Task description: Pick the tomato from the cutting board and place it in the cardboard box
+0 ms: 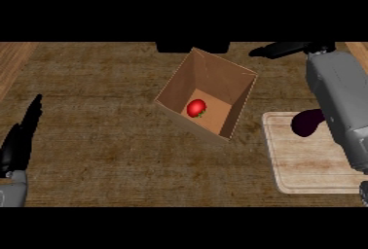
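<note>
A red tomato [196, 108] lies on the floor of the open cardboard box [237, 82] at the counter's middle. My right hand [282, 49] is up at the far right, beyond the box's right corner, fingers straight and pointing left, holding nothing. Its grey forearm runs down over the pale wooden cutting board [302, 160] at the right. My left hand [22, 136] rests at the left edge, fingers straight and up, open.
A dark purple eggplant [307, 122] lies on the board's upper part, partly behind my right forearm. A black object [193, 46] sits just behind the box at the counter's far edge. Brown counter spreads left of the box.
</note>
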You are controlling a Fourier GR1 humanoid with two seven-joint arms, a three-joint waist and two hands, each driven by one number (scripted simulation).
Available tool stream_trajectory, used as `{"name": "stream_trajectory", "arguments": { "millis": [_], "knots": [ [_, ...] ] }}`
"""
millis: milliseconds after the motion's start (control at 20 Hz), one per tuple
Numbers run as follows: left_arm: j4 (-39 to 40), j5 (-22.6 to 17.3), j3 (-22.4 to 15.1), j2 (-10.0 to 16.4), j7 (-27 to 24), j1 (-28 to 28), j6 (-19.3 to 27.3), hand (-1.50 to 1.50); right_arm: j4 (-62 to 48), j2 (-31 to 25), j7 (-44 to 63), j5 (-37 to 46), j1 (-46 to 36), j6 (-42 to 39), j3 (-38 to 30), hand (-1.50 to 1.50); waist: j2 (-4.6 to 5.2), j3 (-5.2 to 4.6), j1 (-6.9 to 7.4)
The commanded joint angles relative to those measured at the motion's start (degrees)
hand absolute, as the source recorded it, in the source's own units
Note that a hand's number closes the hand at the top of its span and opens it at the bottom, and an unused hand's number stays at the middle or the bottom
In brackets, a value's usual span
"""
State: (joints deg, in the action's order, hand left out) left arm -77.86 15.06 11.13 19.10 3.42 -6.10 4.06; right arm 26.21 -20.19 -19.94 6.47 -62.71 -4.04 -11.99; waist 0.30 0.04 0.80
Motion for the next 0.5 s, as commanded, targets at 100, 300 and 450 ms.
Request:
{"name": "stream_trajectory", "arguments": {
  "millis": [100,300,450],
  "knots": [
    [-1.5,0.0,0.0,0.0,0.4,1.2,-0.7,0.00,-4.1,-10.5,-5.7,-0.4,4.0,-8.3,-2.2,-1.50,0.15,0.02,0.51],
    [0.4,-0.1,0.4,-0.2,-1.3,0.4,-0.5,0.00,-6.4,-16.7,-9.8,0.5,5.8,-14.7,-2.2,-1.50,0.26,0.02,0.57],
    [1.2,-1.3,2.0,1.1,0.3,-1.3,-1.7,0.00,-6.8,-19.4,-12.1,2.2,7.0,-19.7,-0.5,-1.50,0.24,0.02,0.46]
  ]
}}
